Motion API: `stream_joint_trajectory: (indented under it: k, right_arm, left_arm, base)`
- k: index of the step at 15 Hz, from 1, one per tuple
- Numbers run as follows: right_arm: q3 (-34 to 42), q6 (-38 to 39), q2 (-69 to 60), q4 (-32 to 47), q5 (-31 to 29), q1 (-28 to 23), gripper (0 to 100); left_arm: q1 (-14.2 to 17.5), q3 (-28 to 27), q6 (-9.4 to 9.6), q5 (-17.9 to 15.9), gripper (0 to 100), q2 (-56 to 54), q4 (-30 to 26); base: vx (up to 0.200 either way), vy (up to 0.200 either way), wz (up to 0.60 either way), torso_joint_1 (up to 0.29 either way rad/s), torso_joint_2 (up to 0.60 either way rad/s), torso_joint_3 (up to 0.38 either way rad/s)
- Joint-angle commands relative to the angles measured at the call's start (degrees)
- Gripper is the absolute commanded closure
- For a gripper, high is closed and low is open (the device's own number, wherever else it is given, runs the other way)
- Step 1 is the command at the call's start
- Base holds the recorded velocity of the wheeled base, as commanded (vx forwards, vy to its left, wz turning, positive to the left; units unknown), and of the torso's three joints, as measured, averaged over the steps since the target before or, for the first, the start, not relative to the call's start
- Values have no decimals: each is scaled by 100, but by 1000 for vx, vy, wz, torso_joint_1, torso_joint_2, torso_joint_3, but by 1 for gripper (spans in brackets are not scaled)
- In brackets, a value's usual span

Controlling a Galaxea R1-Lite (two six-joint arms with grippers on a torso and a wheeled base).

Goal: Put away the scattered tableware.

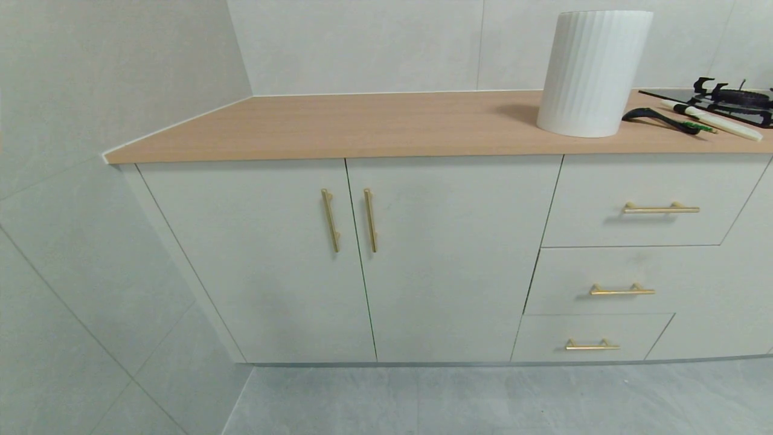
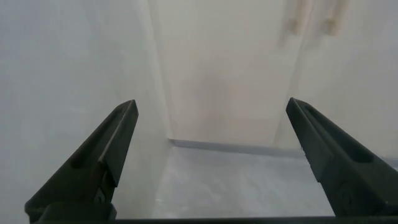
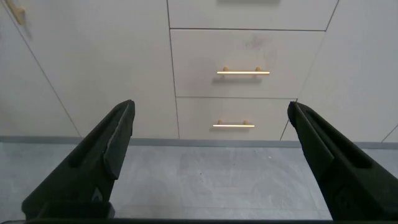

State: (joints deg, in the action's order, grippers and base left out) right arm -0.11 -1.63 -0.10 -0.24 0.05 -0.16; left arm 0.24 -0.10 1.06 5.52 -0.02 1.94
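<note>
Tableware: black curved plastic utensil (image 1: 661,118) and white stick-handled utensil (image 1: 724,124) on wooden countertop (image 1: 362,124), far right, beside white ribbed cylindrical holder (image 1: 595,72); long axes roughly left-right. Left gripper (image 2: 210,106) and right gripper (image 3: 210,106) low before cabinet, jaws spread, empty. Tableware above them; right arm likely nearer.

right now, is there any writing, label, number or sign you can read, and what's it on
None can be read.
The white ribbed cylinder, the cabinet doors and the drawers carry no print.
The black utensil and the white-handled utensil on the wooden countertop show small dark and green marks, too small to tell as lettering.
</note>
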Motion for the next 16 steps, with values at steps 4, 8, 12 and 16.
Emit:
stream_joint_trajectory:
  k: [4,8,12,16]
  right_arm:
    - [11,5,19,24,13,-2,0]
    - [11,14,19,24,39,7,0]
    - [11,93,10,16,109,7,0]
    - [11,102,10,16,101,7,0]
  left_arm:
    - [2,10,35,-306,0,2,-229]
    - [2,10,-1,-359,0,2,-211]
    - [2,10,-124,-350,0,2,-211]
    - [2,10,-124,-359,0,2,-211]
  base:
    - [0,0,0,0,0,0]
    - [0,0,0,0,0,0]
    - [0,0,0,0,0,0]
    - [0,-50,0,-1,-1,1]
